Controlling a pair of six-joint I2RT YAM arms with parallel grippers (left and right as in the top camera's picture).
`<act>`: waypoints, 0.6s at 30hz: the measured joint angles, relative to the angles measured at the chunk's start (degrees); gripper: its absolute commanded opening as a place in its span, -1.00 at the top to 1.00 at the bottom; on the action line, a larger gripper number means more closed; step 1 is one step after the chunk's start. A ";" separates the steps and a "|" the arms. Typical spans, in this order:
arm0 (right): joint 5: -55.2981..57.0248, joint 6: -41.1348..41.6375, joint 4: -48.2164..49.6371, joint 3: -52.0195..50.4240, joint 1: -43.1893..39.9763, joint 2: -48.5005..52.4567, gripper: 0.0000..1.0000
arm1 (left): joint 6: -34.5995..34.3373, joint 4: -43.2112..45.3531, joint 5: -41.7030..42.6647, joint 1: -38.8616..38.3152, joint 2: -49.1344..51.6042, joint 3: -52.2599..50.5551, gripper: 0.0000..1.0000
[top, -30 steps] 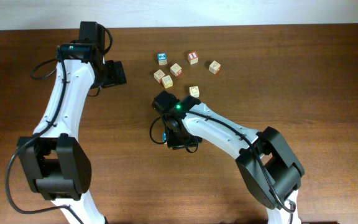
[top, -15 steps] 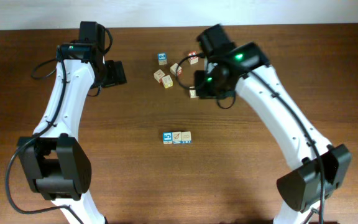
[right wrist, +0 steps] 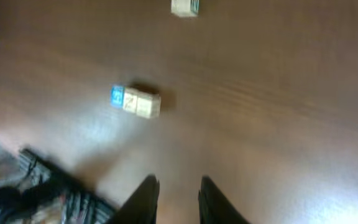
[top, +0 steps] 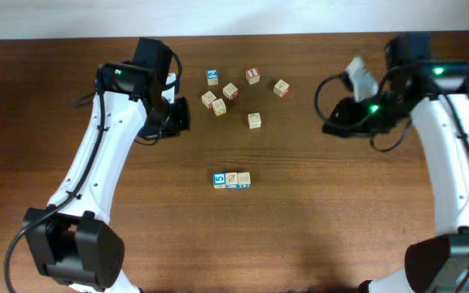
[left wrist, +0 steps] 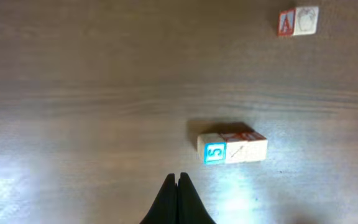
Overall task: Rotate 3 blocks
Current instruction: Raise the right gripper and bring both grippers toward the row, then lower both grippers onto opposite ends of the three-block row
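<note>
The three blocks [top: 231,180] are judged to be light, stiff wooden cubes with smooth printed faces. They are likely to be easily nudged or tipped, and apt to slip if pinched on an edge. Because they are set touching in a short row, each is best taken from above, across the two free side faces along the row's long sides, so that the neighbours are not disturbed. The blue-faced block [left wrist: 215,152] is marked with a white figure. The middle block [left wrist: 236,150] is tan with an orange diagonal stroke. The third block [left wrist: 255,149] is tan, and its trim cannot be made out from the left wrist. The row is found near the middle of the tabletop [top: 300,236], well apart from the loose cubes [top: 230,91] scattered toward the far edge. The left tool [left wrist: 178,179] is seen fully closed on nothing, pointed toward the row but apart from it. The right tool [right wrist: 178,183] is parted narrowly with nothing between its fingers, well off to the right of the row.
</note>
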 measured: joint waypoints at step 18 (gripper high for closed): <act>5.29 28.41 37.07 -27.06 18.80 9.05 0.91 | -6.49 29.20 10.80 -3.80 1.18 -32.41 1.00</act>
